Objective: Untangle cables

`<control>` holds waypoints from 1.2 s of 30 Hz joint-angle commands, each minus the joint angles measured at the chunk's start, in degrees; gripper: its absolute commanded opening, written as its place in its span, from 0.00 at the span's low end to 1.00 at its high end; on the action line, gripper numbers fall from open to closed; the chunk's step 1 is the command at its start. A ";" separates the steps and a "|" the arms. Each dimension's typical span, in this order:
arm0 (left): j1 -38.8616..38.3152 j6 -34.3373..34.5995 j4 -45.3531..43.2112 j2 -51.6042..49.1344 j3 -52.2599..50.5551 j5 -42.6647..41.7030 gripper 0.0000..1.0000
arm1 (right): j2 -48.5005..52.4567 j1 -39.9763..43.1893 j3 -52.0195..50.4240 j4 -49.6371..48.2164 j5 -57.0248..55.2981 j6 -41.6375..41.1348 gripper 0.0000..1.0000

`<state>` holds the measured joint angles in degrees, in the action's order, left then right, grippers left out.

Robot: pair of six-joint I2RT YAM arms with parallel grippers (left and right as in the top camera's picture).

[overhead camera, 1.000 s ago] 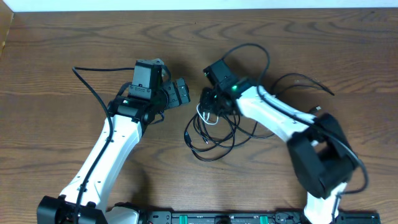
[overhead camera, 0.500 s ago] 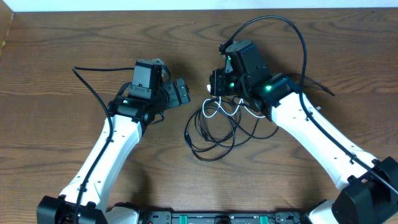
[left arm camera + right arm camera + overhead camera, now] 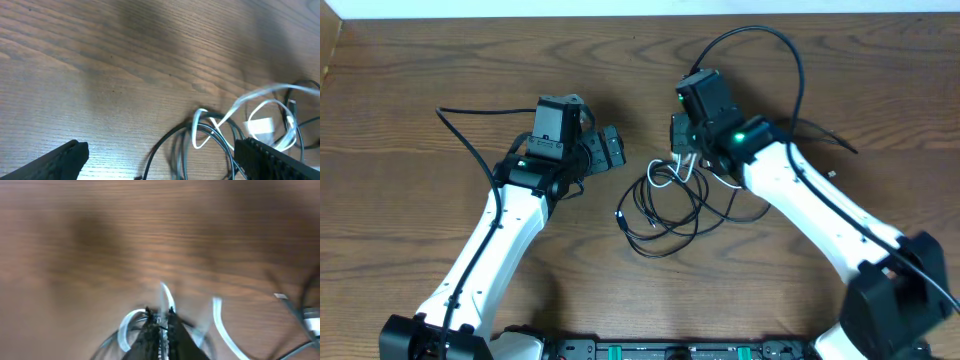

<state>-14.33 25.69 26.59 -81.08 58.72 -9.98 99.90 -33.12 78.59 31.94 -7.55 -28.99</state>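
Where the two arms converge near the middle of the worktop (image 3: 430, 70), the cables (image 3: 662, 215) lie in one loose tangle between the left fingers (image 3: 611, 148) and the right fingers (image 3: 680, 150), slightly nearer the robot's base than either.

Left fingers: spread to their full width and holding nothing. In the overhead view they sit near the tangle but apart from it. In the left wrist view the two dark tips occupy the lower corners, with bare wood and part of the tangle between them.

Right fingers: pressed together at the upper edge of the tangle, closed on the white cable (image 3: 665, 172). In the right wrist view (which is blurred) white loops arc out on both sides of the closed tips. In the left wrist view the white cable runs as a slanted strand toward the right edge.

Black cables (image 3: 670, 232): several overlapping oval loops lying flat on the worktop, crossing one another and the white cable. One plug end (image 3: 620, 215) projects at the left edge of the loops.
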 commanded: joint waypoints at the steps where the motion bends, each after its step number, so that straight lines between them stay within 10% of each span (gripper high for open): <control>1: 0.28 -0.09 0.00 0.59 0.00 0.55 1.00 | 5.75 -0.07 -0.07 -0.72 -10.34 0.83 0.08; 14: 0.28 -0.09 0.00 0.59 0.00 0.55 1.00 | 7.82 0.13 0.02 2.14 -9.27 0.83 0.50; 20: 0.28 -0.09 0.00 0.59 0.00 0.52 1.00 | -1.75 0.02 0.00 5.46 -8.07 1.84 0.51; 22: 0.28 -0.09 0.00 0.59 0.00 0.55 1.00 | -3.91 0.02 0.00 5.92 -3.28 7.28 0.41; 27: 0.28 -0.09 0.00 0.59 0.00 0.55 1.00 | -3.96 0.02 -0.17 12.04 24.72 40.30 0.62; 32: 0.28 -0.09 0.00 0.59 0.00 0.52 1.00 | -1.46 0.02 -1.62 15.87 27.12 45.83 0.44; 36: 0.28 -0.09 0.00 0.59 0.00 0.52 1.00 | 1.40 0.02 -2.32 15.61 27.17 47.69 0.49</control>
<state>-14.35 25.69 26.59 -81.08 58.72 -9.98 99.07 -33.12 76.95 47.59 16.23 12.56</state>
